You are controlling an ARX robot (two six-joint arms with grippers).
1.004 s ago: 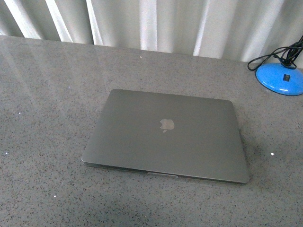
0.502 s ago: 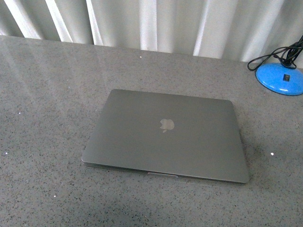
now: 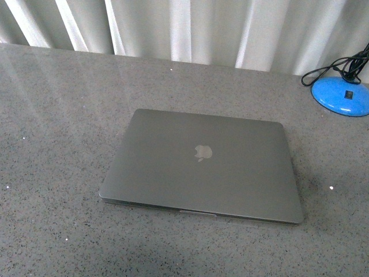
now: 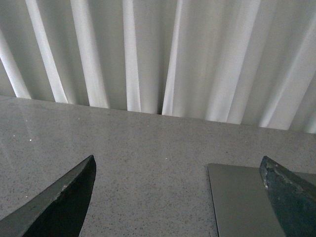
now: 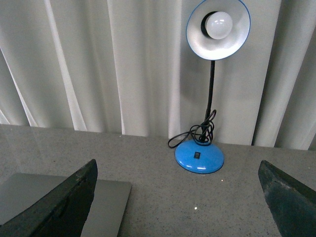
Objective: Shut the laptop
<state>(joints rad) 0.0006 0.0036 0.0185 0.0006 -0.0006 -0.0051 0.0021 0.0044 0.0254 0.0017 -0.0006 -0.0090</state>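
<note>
Neither arm enters the front view; each wrist view cuts its end effector down to two dark fingertips, left end effector [image 4: 177,197] and right end effector [image 5: 177,197] both spread apart, holding nothing. The laptop [image 3: 202,164] lies lid-up at the centre of the grey worktop [image 3: 57,115], long axis nine to three, front edge at six; a blue desk lamp [image 5: 207,84] stands at two, before white curtains [image 3: 190,29]

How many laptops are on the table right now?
1. The laptop lies shut, lid up, mid-table in the front view, well clear of the blue lamp at the far right. No others visible.
</note>
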